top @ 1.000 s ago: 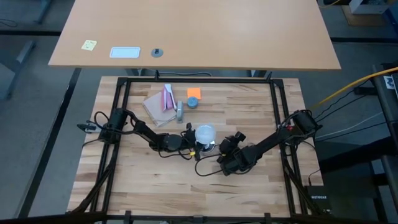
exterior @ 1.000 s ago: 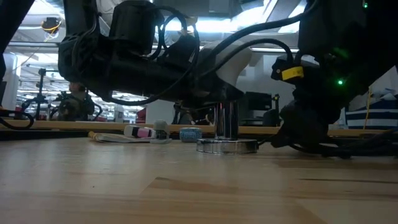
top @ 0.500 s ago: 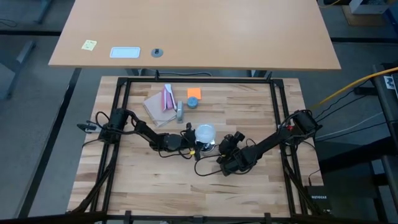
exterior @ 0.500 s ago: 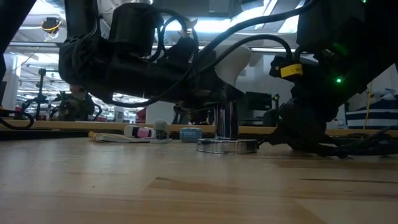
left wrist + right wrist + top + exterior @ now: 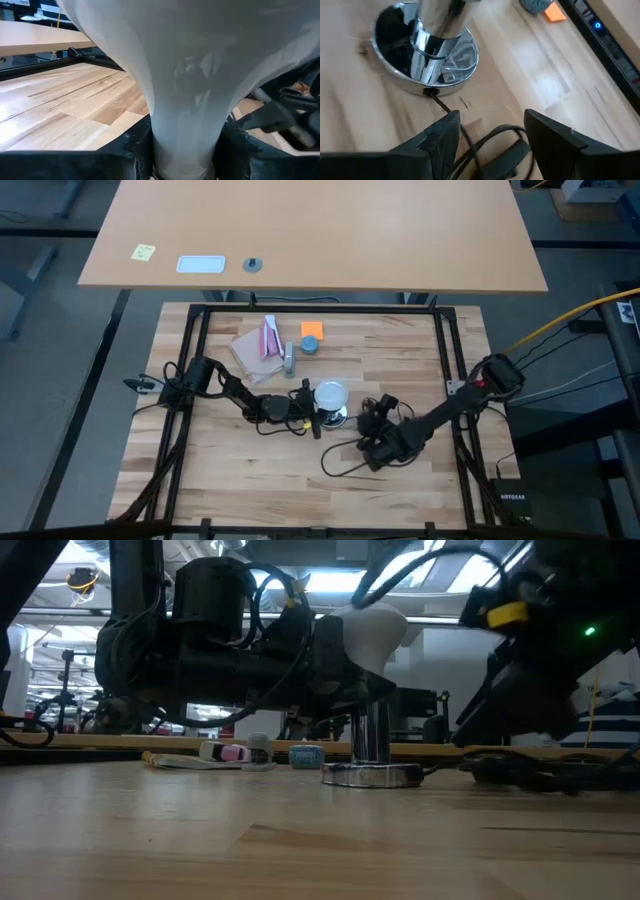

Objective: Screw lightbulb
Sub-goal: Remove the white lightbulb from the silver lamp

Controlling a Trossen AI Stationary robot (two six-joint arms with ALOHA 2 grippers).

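The frosted white lightbulb (image 5: pixel 330 392) stands upright over the chrome socket (image 5: pixel 371 774), whose round base rests on the table near its middle. My left gripper (image 5: pixel 308 404) reaches in from the table's left and is shut on the bulb. The bulb's screw end is hidden behind that gripper's fingers. My right gripper (image 5: pixel 492 125) hangs open a little to the right of the socket (image 5: pixel 427 55), above the socket's black cord (image 5: pixel 445 107), touching nothing. My left gripper pinches the bulb's tapering neck (image 5: pixel 185 135) between its two fingers (image 5: pixel 132 150), just below the globe. The fingers come in level from the table's left. The bulb stands upright in the hold, globe up (image 5: pixel 372 628), above the socket's chrome stem (image 5: pixel 370 735).
At the far side of the table lie a pink-and-white packet (image 5: pixel 262 340), a long grey piece (image 5: pixel 288 358), a blue-grey round piece (image 5: pixel 310 345) and an orange square (image 5: pixel 312 329). The cord loops on the wood near my right gripper (image 5: pixel 340 465). Black frame rails (image 5: pixel 447 370) border the table.
My right gripper has drawn back from the socket's base, rising and going toward the table's right edge; its fingers stay as wide apart as before. My left gripper has kept its place on the bulb.
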